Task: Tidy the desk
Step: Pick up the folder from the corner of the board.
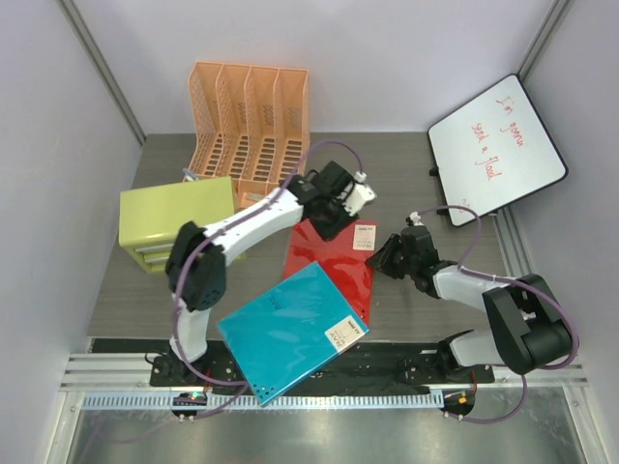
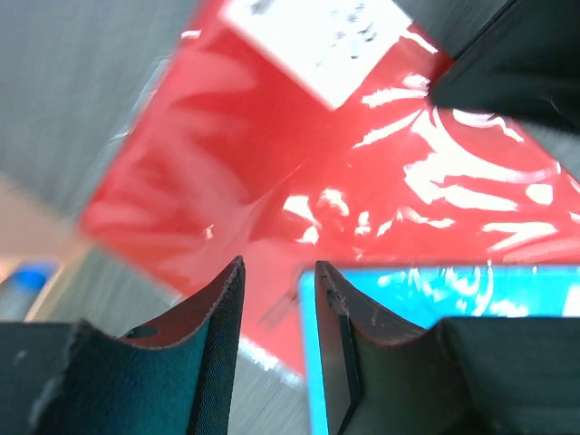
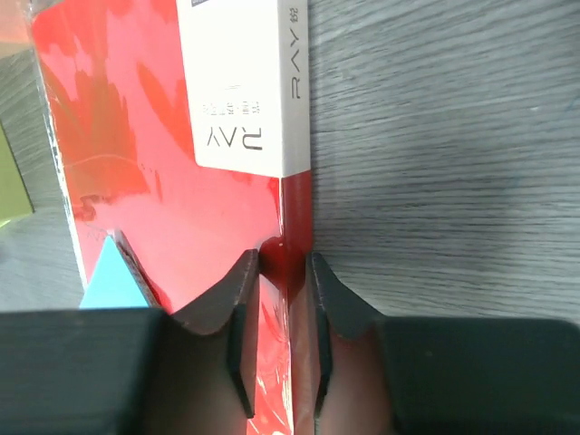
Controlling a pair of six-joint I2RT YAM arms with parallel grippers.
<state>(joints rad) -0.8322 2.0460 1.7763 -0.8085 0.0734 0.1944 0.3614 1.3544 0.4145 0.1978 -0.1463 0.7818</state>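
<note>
Right wrist view: right gripper (image 3: 281,265) pinched onto the edge of the red book (image 3: 127,154), which lies mid-desk (image 3: 453,136), its near corner under a teal book (image 1: 290,329). Left gripper (image 2: 279,272) has its jaws slightly apart over the red book's far edge, not gripping it.

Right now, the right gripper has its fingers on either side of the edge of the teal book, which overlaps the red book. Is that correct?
Not quite. The right gripper straddles the edge of the red book, not of the teal book; the right wrist view shows this. The teal book does overlap the red book.
</note>
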